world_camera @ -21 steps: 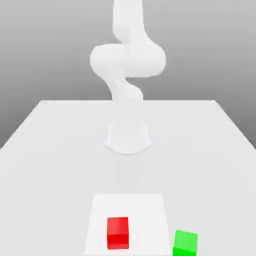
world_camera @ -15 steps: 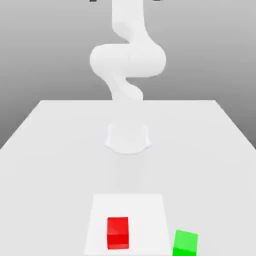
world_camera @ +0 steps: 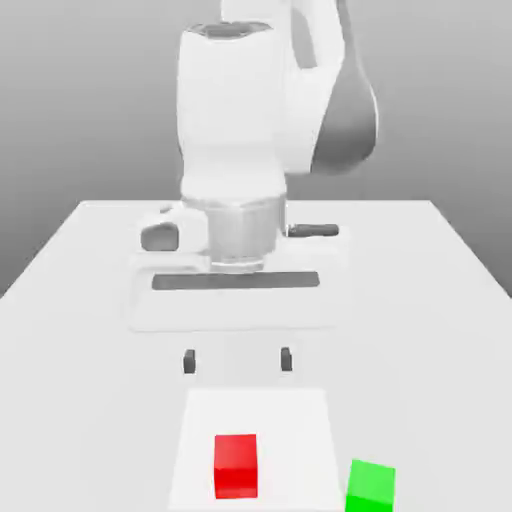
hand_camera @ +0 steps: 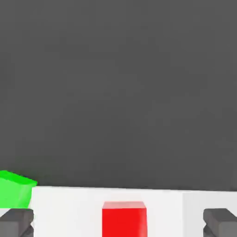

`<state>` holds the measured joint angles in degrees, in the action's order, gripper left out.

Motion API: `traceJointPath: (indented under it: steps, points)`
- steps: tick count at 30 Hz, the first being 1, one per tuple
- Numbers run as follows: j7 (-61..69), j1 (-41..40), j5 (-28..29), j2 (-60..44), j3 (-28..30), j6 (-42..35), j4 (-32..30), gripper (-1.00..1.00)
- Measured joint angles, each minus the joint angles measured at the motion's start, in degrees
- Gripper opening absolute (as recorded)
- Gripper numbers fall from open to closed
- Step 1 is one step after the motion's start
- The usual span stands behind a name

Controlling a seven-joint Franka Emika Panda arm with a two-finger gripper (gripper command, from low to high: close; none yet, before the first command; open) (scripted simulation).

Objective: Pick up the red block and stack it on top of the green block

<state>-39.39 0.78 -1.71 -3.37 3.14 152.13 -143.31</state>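
The claw hangs above the tabletop with its two dark fingertips spread as wide as they go, holding and touching nothing. The red block sits on the tabletop just ahead of the claw, lined up with the gap between the fingertips and well clear of them. It is a cube, so it has no long axis; one flat face squarely faces the claw. The green block rests beside it, apart from it, toward the exterior view's right, turned slightly askew.
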Motion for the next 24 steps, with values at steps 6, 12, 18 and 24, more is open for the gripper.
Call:
traceJointPath:
  steps: [6,12,18,24]
  points:
    - [1.09,-0.43,-0.53,-12.44,-0.28,7.71,-0.62,0.00]
    - [1.42,-0.85,-0.98,-16.44,-0.79,11.03,-0.05,-1.00]
    - [0.93,-0.58,-0.29,-11.96,-0.39,7.23,-0.76,-1.00]
    - [-6.87,2.55,0.53,-6.97,-1.03,0.98,0.35,-1.00]
